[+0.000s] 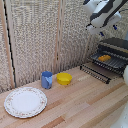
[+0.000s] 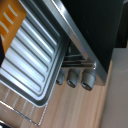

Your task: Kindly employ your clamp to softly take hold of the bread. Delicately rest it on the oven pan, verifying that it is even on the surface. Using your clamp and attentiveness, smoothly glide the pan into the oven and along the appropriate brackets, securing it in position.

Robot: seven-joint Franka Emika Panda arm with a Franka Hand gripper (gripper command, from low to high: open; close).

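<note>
The orange-brown bread (image 1: pixel 104 58) lies on the oven pan (image 1: pixel 114 63), which sticks out of the open front of the dark oven (image 1: pixel 118 44) at the exterior view's right. My clamp (image 1: pixel 101 33) hangs from the white wrist above the oven's near corner, apart from the bread and pan. Its fingers are too small and blurred to read. In the wrist view the bread (image 2: pixel 10 22) sits at one end of the ribbed pan (image 2: pixel 37 55), across the bare ribs from the oven's dark body (image 2: pixel 95 25). No fingers show there.
The oven's lowered door with wire bars (image 1: pixel 95 72) juts over the wooden table (image 1: pixel 80 105). A blue cup (image 1: pixel 46 80), a yellow bowl (image 1: pixel 64 78) and a white floral plate (image 1: pixel 25 101) stand toward the exterior view's left. Oven knobs (image 2: pixel 75 77) show below the pan.
</note>
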